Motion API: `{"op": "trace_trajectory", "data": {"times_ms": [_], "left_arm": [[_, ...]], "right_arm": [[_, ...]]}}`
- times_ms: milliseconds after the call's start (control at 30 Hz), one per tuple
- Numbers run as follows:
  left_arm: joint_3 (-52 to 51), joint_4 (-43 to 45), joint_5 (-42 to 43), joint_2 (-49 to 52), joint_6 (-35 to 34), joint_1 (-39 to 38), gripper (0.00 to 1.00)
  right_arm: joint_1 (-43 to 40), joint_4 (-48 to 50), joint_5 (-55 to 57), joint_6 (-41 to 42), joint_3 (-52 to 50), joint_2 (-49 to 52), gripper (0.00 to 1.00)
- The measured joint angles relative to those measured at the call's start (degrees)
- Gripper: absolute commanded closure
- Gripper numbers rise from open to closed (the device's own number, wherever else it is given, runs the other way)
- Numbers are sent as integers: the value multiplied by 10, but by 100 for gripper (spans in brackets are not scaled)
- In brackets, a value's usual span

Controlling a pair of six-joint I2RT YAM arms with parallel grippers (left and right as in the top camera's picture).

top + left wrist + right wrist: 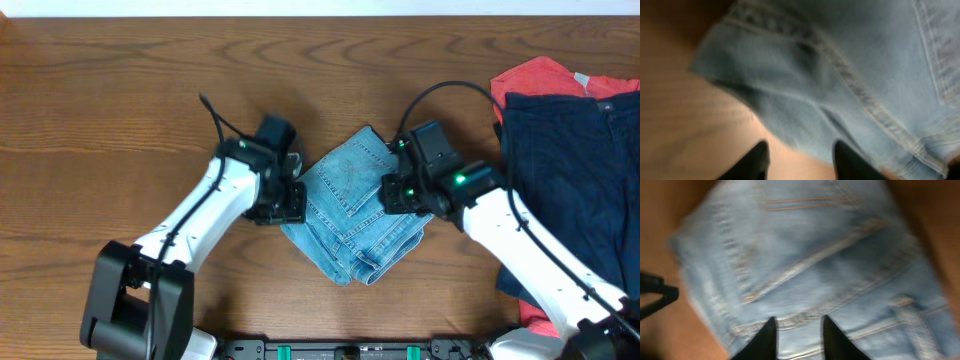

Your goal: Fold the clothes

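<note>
Item: jeans [350, 215], light-blue, folded, laid at the centre of the desk [120, 100]. The left end effector [801, 152] is held spread at their left edge. The right end effector [797, 327] is held spread over their right side.

Dark brown wood-grain bench [120, 90] filling the view, evenly lit, pale strip [300, 6] running along its far edge.

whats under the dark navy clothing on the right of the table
A coral-red fabric item shows past the dark navy garment at its top left and lower edge. How much lies beneath, or anything else, is covered.
</note>
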Motion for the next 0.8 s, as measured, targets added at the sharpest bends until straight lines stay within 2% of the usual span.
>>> {"op": "trace_trajectory", "data": {"times_ms": [67, 167, 300, 367, 433, 467, 500, 600, 667, 800], "left_arm": [[-56, 95, -1, 1, -22, 0, 78], [-113, 201, -1, 2, -39, 3, 81], [-125, 281, -6, 1, -49, 20, 81], [-120, 293, -6, 1, -50, 38, 77], [-110, 285, 8, 1, -47, 57, 64], [-103, 278, 20, 1, -47, 67, 50], [-94, 267, 39, 1, -48, 78, 40], [-72, 233, 102, -6, -46, 103, 20], [-64, 201, 154, -24, -45, 120, 1], [-59, 105, 215, -56, -37, 130, 2]], "right_arm": [[-21, -8, 9, 2, 0, 20, 91], [-34, -11, 14, 2, 0, 59, 95], [-33, -9, 10, 2, 0, 117, 96], [-33, -3, 9, 2, 0, 142, 97], [-33, 2, 9, 2, 2, 156, 98], [-33, 2, 9, 2, 4, 161, 98], [-33, 2, 10, 2, 7, 164, 98], [-34, 1, 11, 2, 12, 172, 98], [-34, -2, 11, 2, 14, 174, 98], [-34, -3, 11, 2, 15, 175, 98]]}}
